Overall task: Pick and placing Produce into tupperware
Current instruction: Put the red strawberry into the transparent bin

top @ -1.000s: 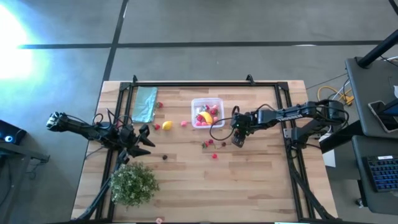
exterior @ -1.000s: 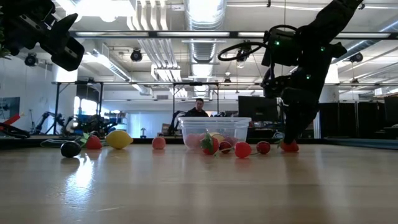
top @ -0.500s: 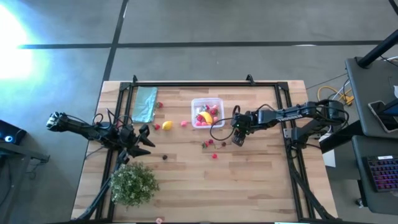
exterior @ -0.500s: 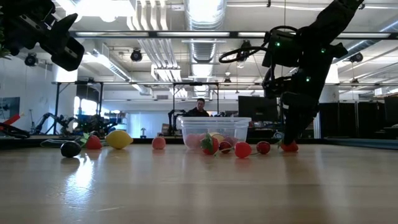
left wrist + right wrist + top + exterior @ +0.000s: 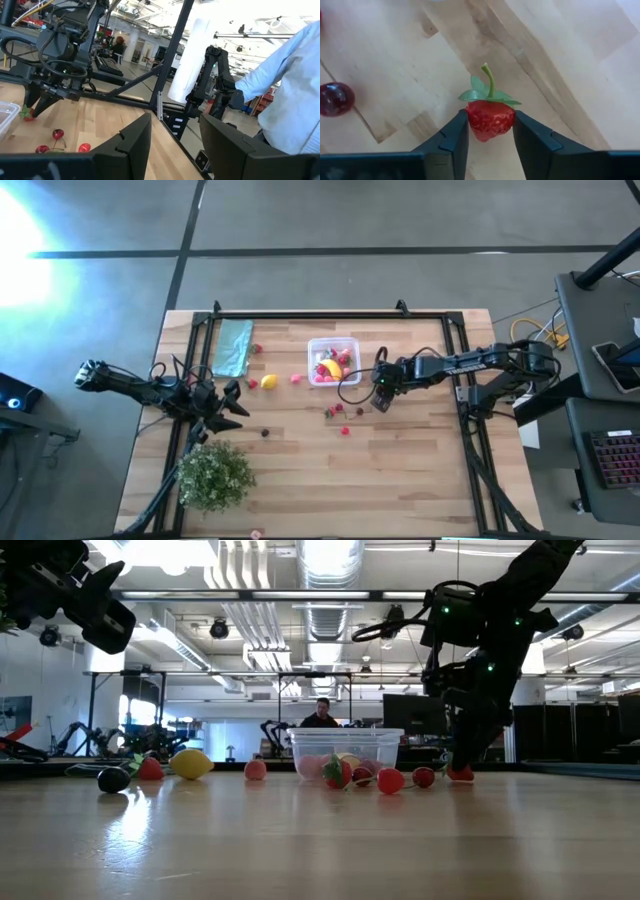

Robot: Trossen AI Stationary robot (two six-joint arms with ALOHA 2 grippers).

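Right hand is clamped on a strawberry, fingers pressing both sides, green leaves and stem poking up. In the high view that hand sits right of center on the wooden surface, just right of the loose red pieces. Tupperware is up and left of it, above center, already holding a banana and some red fruit. Lemon and a pink piece lie left of the box, a dark piece below them. Left hand hovers at the left edge with fingers slightly apart, holding nothing. Green bush at lower left, teal cloth at upper left.
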